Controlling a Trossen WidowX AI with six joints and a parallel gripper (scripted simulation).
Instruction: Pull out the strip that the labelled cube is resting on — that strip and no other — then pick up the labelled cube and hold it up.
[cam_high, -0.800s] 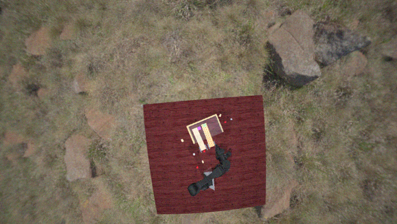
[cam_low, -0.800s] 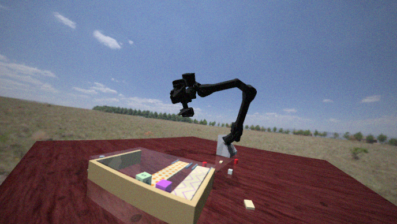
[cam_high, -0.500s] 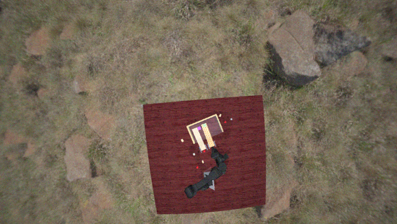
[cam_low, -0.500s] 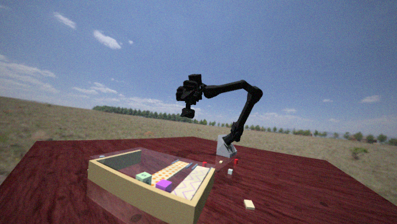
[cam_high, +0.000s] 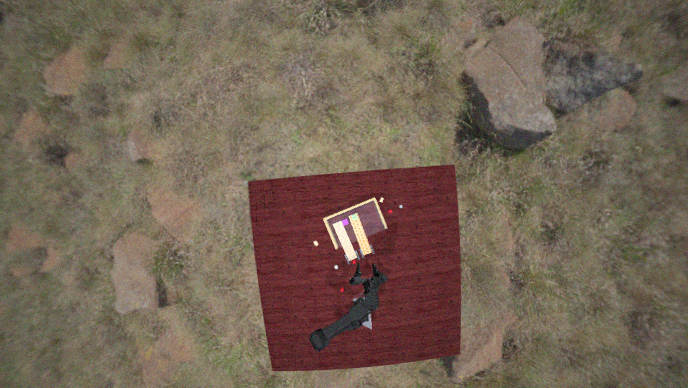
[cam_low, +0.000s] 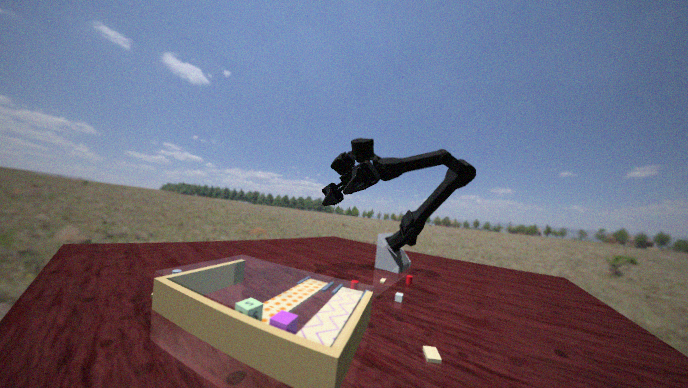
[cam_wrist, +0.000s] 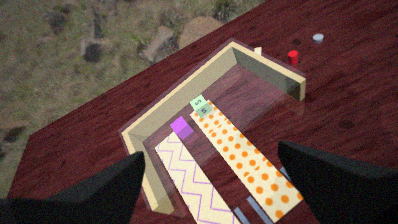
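Note:
The labelled cube (cam_high: 354, 217) (cam_low: 249, 308) (cam_wrist: 201, 106) is pale green with dark S marks. It sits on the far end of the orange-dotted strip (cam_high: 361, 235) (cam_low: 295, 300) (cam_wrist: 245, 160). A cream strip with purple zigzags (cam_high: 345, 241) (cam_low: 332, 315) (cam_wrist: 187, 180) lies beside that strip, with a gap between them. A plain purple cube (cam_high: 345, 222) (cam_low: 284, 321) (cam_wrist: 181, 128) is at the zigzag strip's far inner corner; whether it touches that strip is unclear. My gripper (cam_high: 366, 266) (cam_low: 341, 193) (cam_wrist: 211, 153) is open and empty, high above the table near the strips' near ends.
Low wooden walls (cam_high: 350, 208) (cam_low: 225, 312) (cam_wrist: 180, 90) enclose the cubes on three sides; the side towards the arm is open. Blue-grey bars (cam_low: 327, 286) (cam_wrist: 260, 210) stand at the strips' near ends. Small red, white and cream pieces are scattered outside the walls.

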